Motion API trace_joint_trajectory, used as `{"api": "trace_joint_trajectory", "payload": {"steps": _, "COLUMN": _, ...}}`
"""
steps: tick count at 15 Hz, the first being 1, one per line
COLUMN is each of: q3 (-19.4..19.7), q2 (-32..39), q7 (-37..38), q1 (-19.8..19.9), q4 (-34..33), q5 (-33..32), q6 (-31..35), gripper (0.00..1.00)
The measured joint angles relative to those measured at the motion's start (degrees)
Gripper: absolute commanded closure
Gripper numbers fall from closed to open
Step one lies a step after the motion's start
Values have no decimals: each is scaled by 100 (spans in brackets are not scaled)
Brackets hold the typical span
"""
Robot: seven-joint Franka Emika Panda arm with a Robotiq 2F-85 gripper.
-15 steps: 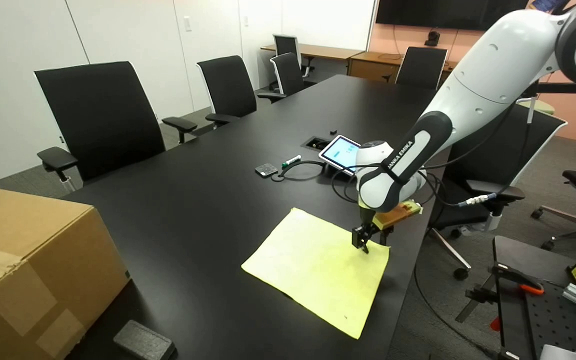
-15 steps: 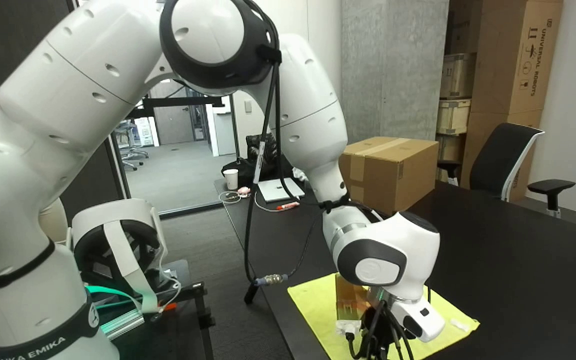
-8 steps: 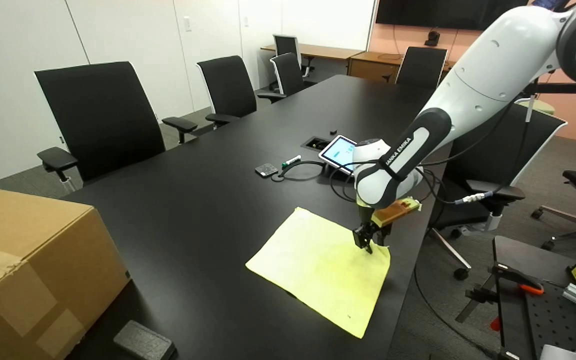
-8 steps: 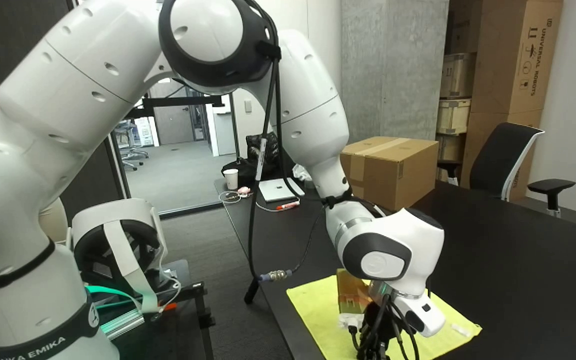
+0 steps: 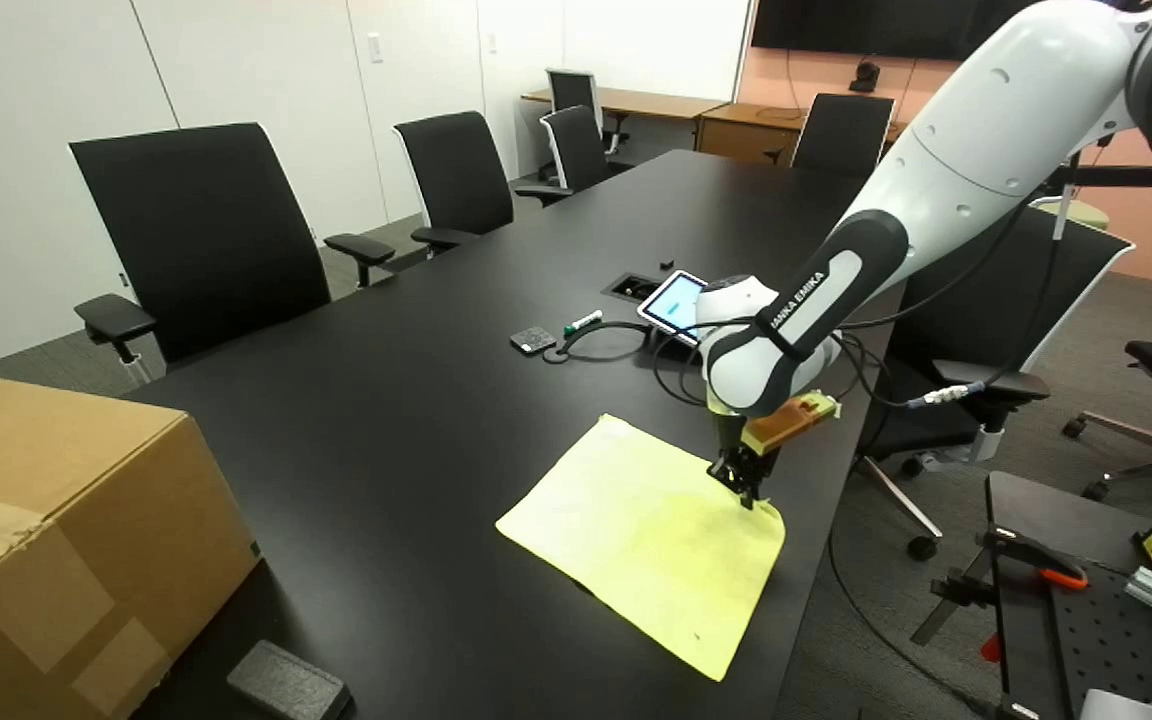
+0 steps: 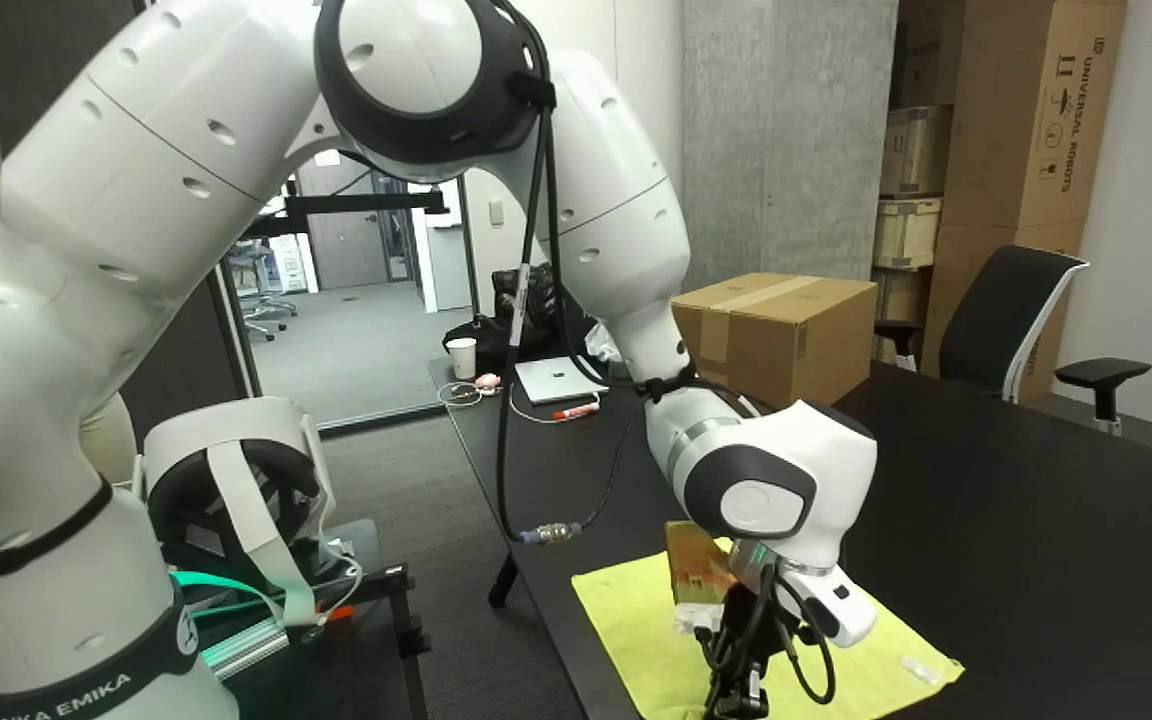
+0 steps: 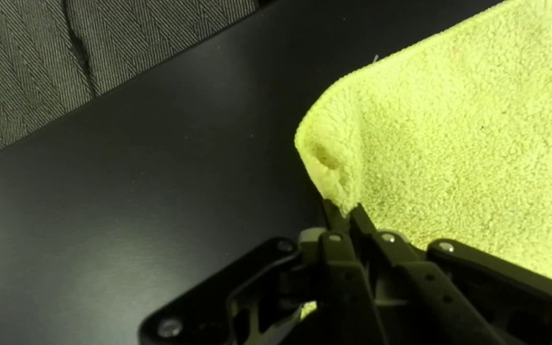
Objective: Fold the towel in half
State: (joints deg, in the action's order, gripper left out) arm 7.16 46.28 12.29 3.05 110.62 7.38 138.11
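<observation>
Office chairs (image 5: 201,240) stand along the black tabletop (image 5: 406,440), and on it, as an exterior view shows, the towel (image 5: 646,545) lies spread out and almost flat, with the tablet (image 5: 674,303) well apart from it at twelve o'clock and the cardboard box (image 5: 136,540) at nine.

By the wrist view, our end effector (image 7: 344,212) has its jaws drawn nearly together, with a pinch of the towel's edge seemingly caught between the tips; the cloth puckers into them from between eleven and twelve o'clock, and the rest spreads from one o'clock round to four. Seen from outside, that hold sits at roughly two o'clock on the towel, just beside a corner that looks rounded, at three.

As we judge it, taking hold is the part that is done, and little more. What is left is the fold itself: the corners near eleven, nine and half past five all lie spread out, and we see no half of the cloth doubled over another. We have yet to lift this edge, carry it across, lay it down with the borders matched and let go. Which way the fold ought to run we cannot tell. With one small pinch near a corner, we think the soft cloth could drag along instead of turning over neatly.
</observation>
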Motion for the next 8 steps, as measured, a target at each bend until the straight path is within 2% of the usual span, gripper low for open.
{"api": "trace_joint_trajectory", "payload": {"steps": 8, "q3": -1, "q2": -303, "q7": -9, "q1": -78, "q4": -18, "q5": -209, "q6": -273, "gripper": 93}}
